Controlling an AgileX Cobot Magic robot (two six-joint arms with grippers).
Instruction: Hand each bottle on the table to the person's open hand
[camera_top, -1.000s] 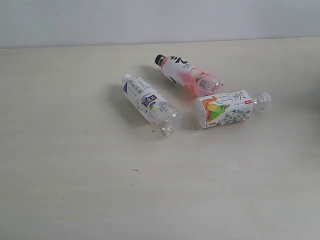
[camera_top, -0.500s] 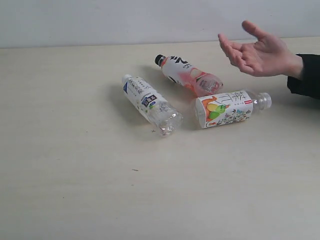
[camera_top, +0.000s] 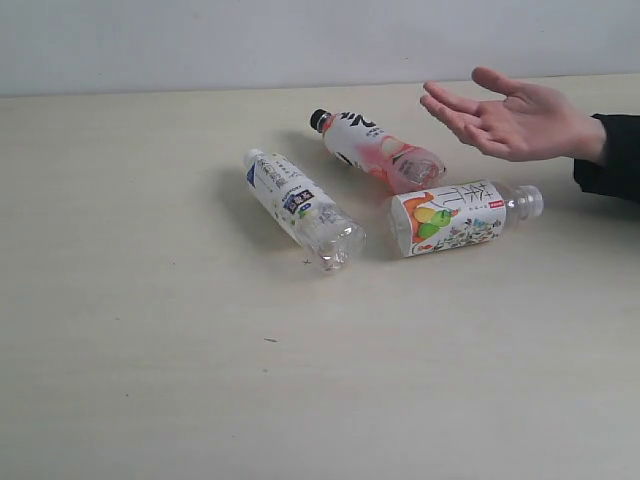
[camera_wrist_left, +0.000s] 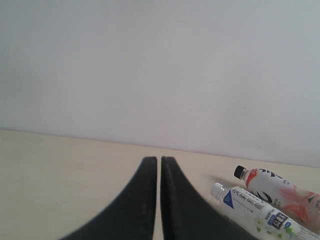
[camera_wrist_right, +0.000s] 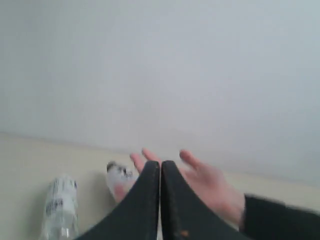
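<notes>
Three bottles lie on the cream table (camera_top: 150, 330): a white-blue label bottle (camera_top: 300, 207), a pink-white bottle with a black cap (camera_top: 378, 150) and a fruit-label bottle (camera_top: 455, 216). The lime-and-blue bottle is out of view. The person's open hand (camera_top: 515, 120), palm up with a black cuff, hovers above the fruit-label bottle at the right. Neither gripper shows in the exterior view. My left gripper (camera_wrist_left: 159, 161) is shut and empty, with the white-blue bottle (camera_wrist_left: 252, 216) and the pink-white bottle (camera_wrist_left: 277, 192) off to one side. My right gripper (camera_wrist_right: 160, 165) is shut and empty, with the hand (camera_wrist_right: 212, 185) beyond it.
A pale wall (camera_top: 300, 40) runs along the table's far edge. A few tiny dark specks (camera_top: 270, 340) mark the table in front of the bottles. The black sleeve (camera_top: 612, 155) enters from the right edge.
The person's hand came in from the right and now hovers lower and flatter, palm up, over the fruit-label bottle. The bottles have not moved.
</notes>
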